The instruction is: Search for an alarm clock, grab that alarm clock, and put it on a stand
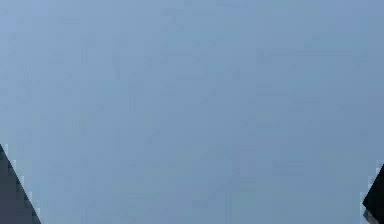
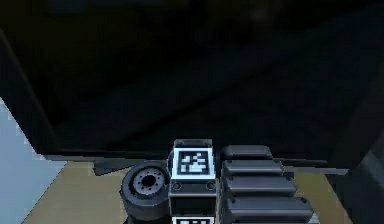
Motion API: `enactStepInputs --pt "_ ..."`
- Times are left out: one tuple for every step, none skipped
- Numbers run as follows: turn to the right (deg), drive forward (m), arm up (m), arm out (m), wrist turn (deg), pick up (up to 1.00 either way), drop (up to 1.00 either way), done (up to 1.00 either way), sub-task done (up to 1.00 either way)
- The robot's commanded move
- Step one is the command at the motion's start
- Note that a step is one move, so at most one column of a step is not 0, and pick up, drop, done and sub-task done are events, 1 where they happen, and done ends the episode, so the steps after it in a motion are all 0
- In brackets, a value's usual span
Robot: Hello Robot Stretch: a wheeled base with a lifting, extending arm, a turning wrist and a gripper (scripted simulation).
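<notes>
Arm side view: fingers (image 2: 147, 188) before a dark panel (image 2: 190, 80), whether holding anything cannot be told.

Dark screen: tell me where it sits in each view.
Forward view: dark screen, probably the wedge in the lower right corner.
Arm side view: dark screen across the top and middle.
Shared landmark: pale blue wall, at the arm side view's lower left.

Tan surface (image 2: 82, 196) bearing a large dark flat panel (image 2: 200, 80).
</notes>
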Motion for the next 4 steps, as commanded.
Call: enactStepInputs --pt "-3.0 0.0 0.0 0.0 0.0 0.0 0.0 0.0 0.0" --pt "-6.0 0.0 0.0 0.0 0.0 0.0 0.0 0.0 0.0" --pt "0.0 0.2 0.0 0.0 0.0 0.0 0.0 0.0 0.0" --pt "21.0 0.0 0.0 0.0 0.0 0.0 0.0 0.0 0.0"
